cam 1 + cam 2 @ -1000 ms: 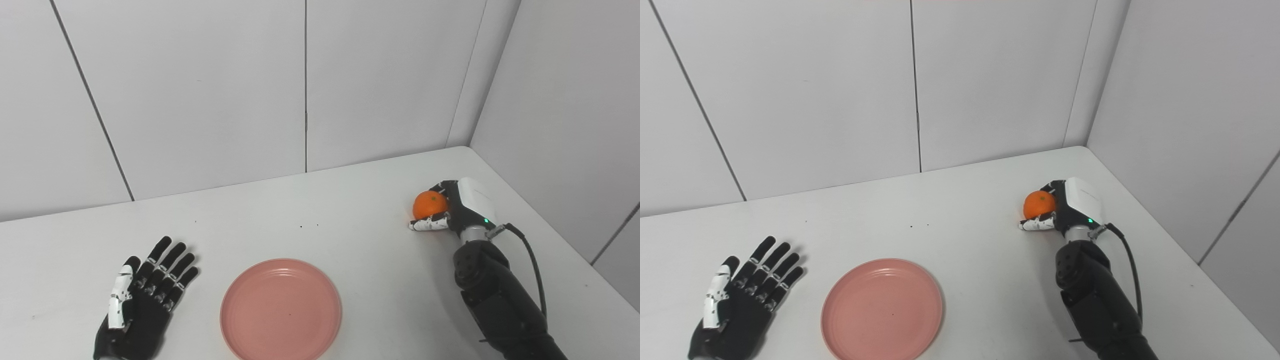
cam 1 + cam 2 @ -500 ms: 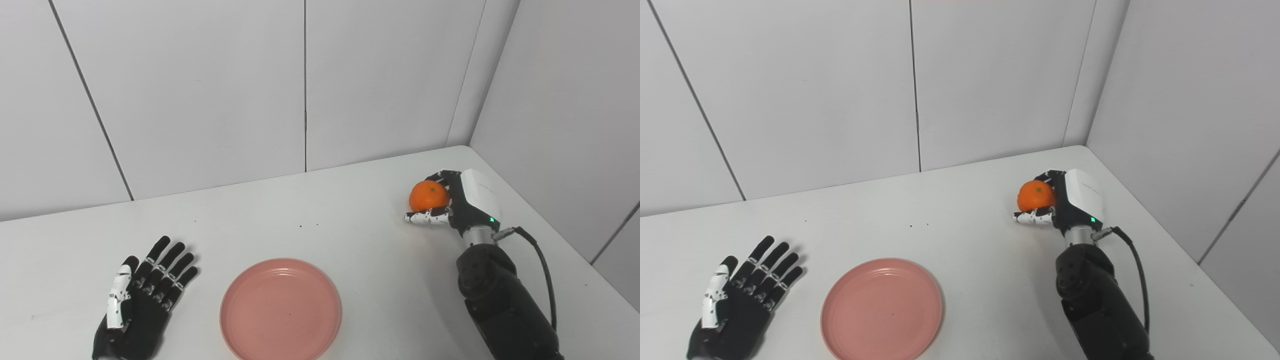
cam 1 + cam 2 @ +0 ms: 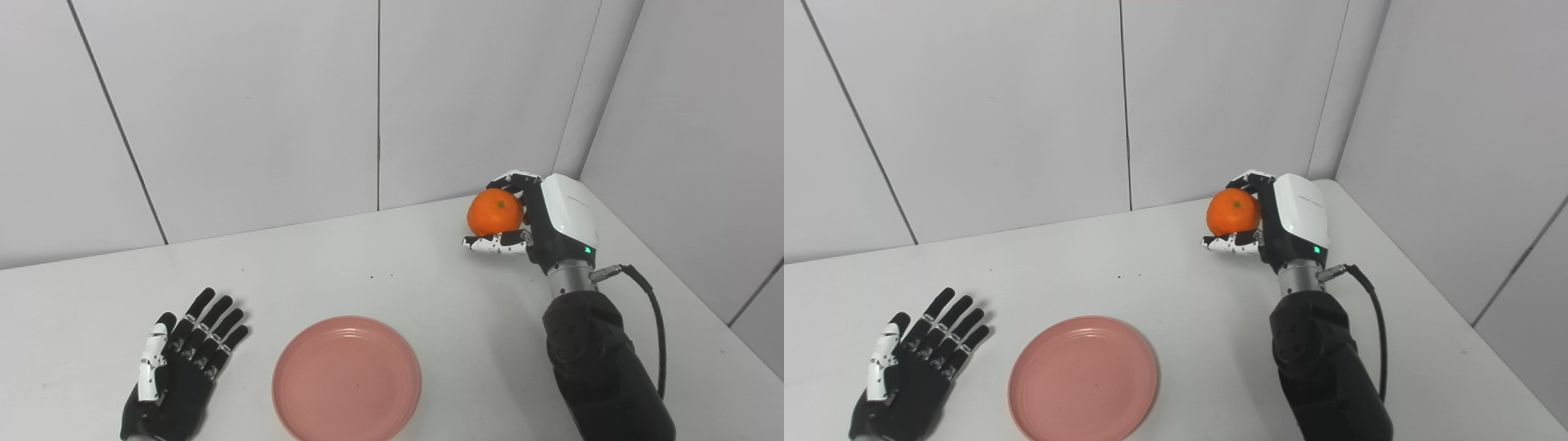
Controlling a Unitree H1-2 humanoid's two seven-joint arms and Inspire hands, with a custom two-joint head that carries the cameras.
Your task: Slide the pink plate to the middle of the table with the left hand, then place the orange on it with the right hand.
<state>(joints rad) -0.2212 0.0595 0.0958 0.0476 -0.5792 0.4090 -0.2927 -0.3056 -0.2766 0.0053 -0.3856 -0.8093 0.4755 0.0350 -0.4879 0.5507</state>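
Held clear above the counter (image 3: 429, 288) near its far right corner, orange (image 3: 495, 212) pinched by the right hand (image 3: 539, 223), judged light, firm, round, apt to roll; pink plate (image 3: 346, 378) at the near edge, left hand (image 3: 177, 367) spread flat.

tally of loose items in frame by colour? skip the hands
Pink: 1, the plate on the table
Orange: 1, the orange held up in the right hand
Total: 2
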